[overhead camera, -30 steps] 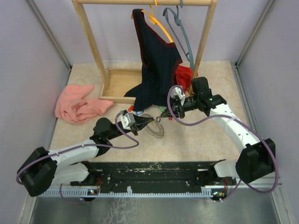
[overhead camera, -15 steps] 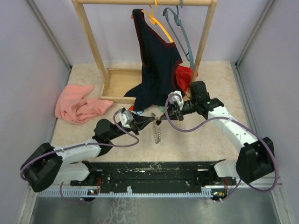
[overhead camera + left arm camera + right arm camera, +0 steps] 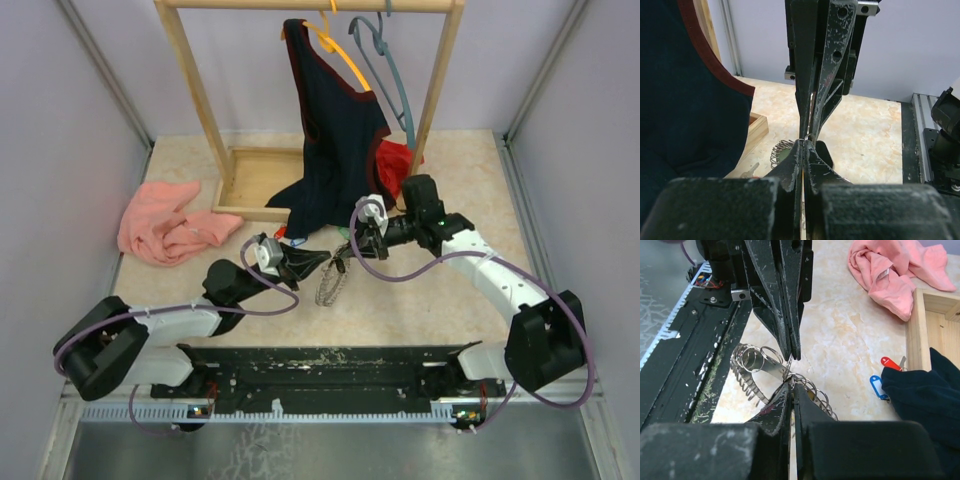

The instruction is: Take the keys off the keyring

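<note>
Dead centre of the overhead view, the left gripper and the right gripper meet tip to tip. Each has its jaws pinched narrow on the keyring, which hangs edge-on beneath them, its long axis slanting from the fingertips down toward the lower left of the frame. In the right wrist view, a red-tagged key and a blue-tagged key lie off the ring on the table, right of centre beside the dark garment, their tags too small to read.
</note>
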`<state>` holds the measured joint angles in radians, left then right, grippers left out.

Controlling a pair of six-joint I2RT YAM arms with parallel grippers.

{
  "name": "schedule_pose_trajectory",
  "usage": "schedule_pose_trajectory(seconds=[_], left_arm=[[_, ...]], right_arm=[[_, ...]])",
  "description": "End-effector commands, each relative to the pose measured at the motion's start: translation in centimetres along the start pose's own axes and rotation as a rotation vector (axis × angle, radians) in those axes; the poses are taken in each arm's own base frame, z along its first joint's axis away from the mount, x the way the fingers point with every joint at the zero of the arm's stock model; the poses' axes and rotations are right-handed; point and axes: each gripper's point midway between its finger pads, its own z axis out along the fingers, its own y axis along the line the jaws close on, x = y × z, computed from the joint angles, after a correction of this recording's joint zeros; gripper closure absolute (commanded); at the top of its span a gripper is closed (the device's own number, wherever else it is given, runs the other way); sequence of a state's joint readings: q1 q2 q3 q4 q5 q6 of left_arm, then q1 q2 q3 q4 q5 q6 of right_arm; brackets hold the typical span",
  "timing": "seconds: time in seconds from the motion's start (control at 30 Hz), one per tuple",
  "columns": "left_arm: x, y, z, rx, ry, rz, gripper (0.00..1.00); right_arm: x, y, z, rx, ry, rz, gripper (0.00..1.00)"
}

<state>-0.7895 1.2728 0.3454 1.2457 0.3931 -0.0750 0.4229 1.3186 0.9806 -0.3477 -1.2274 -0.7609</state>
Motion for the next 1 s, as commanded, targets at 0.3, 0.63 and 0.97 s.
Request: schedule_pose_trajectory(seconds=[0.3, 0.63, 0.97], left_arm=[[-0.2, 0.3, -0.5, -0.021, -0.089, 0.035, 1.0], [0.6, 0.2, 0.1, -0.002, -0.055, 0.006, 0.89], [0.4, 0.1, -0.9, 0.009, 0.02, 0.115, 0.55]], right_arm=[[-6.1, 0.6, -1.3, -0.064, -0.115, 0.021, 1.0], [-7.0, 1.1, -1.4, -0.088, -0.133, 0.035, 1.0], [-7.1, 1.3, -1.5, -0.091, -0.134, 0.028, 1.0]])
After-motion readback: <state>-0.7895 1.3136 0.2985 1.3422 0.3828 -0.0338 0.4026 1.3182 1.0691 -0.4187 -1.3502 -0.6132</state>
